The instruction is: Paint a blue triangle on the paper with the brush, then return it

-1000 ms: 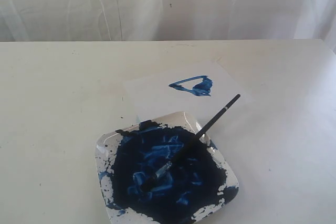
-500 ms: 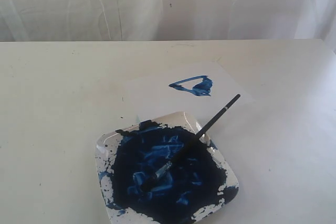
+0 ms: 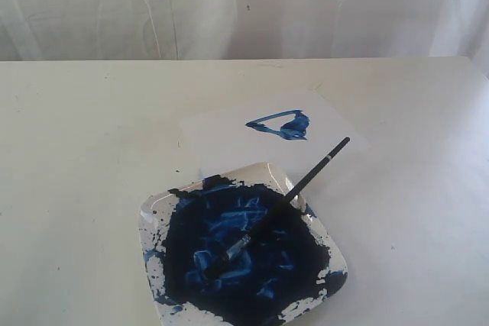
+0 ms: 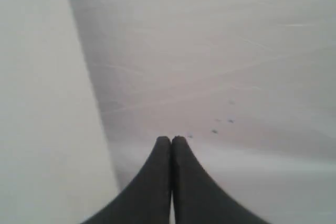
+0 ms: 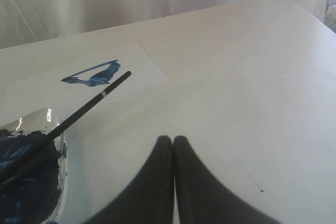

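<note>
The brush (image 3: pixel 294 190) lies across the square plate (image 3: pixel 309 307), its bristle tip sunk in the dark blue paint and its handle end sticking out over the paper (image 3: pixel 221 131). On that white sheet sits the small blue triangle (image 3: pixel 281 124). In the right wrist view the brush (image 5: pixel 86 107), the blue triangle (image 5: pixel 94 74) and the paper (image 5: pixel 139 61) show beyond my right gripper (image 5: pixel 172 138), which is shut on nothing and apart from the brush. My left gripper (image 4: pixel 171 139) is shut and empty, pointing at the white curtain. Neither gripper appears in the exterior view.
A white curtain (image 3: pixel 244 5) hangs behind the table's far edge. The plate's rim (image 5: pixel 50 114) shows at the side of the right wrist view. A few small dark specks (image 4: pixel 215 131) mark the curtain near the left gripper.
</note>
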`<action>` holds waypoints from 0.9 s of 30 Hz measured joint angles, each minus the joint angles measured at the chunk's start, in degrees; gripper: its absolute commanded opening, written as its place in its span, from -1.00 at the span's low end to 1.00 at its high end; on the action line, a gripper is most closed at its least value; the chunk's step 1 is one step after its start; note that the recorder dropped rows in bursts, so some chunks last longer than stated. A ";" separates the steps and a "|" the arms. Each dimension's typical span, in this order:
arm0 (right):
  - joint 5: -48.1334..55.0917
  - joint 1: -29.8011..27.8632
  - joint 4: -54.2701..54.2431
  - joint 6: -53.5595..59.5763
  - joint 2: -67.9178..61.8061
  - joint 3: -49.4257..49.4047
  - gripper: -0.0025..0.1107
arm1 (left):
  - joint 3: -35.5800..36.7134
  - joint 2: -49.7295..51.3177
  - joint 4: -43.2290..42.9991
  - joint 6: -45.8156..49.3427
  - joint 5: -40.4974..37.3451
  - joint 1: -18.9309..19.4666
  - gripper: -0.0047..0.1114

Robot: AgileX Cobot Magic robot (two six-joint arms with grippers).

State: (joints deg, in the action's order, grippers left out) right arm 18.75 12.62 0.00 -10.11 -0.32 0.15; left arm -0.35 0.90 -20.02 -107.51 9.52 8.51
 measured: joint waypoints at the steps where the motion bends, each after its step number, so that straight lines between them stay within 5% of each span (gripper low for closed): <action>1: 0.00 0.00 0.00 0.00 0.00 0.00 -0.96 | -0.02 -0.27 4.11 6.11 -3.78 0.00 -0.92; 4: 0.00 0.00 0.00 0.00 0.00 0.00 -0.96 | 0.28 -0.64 20.64 49.16 -19.59 0.00 -0.92; 6: 0.00 0.00 0.00 0.00 0.00 0.00 -0.96 | 0.35 -0.64 25.26 75.83 -20.82 0.00 -0.92; 8: 0.00 0.00 0.00 0.00 0.00 0.00 -0.96 | 0.35 -0.64 28.33 88.99 -21.28 0.00 -0.92; 13: 0.00 0.00 0.00 0.00 0.00 0.00 -0.96 | 0.35 -0.64 31.11 101.54 -21.84 0.00 -0.92; 27: 0.00 0.00 0.00 0.00 0.00 0.00 -0.96 | 0.35 -0.64 31.07 107.20 -22.71 0.00 -0.92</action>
State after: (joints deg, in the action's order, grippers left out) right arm 18.75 12.62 0.00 -10.11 -0.32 0.15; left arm 0.00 0.26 11.05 -0.31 -13.18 8.51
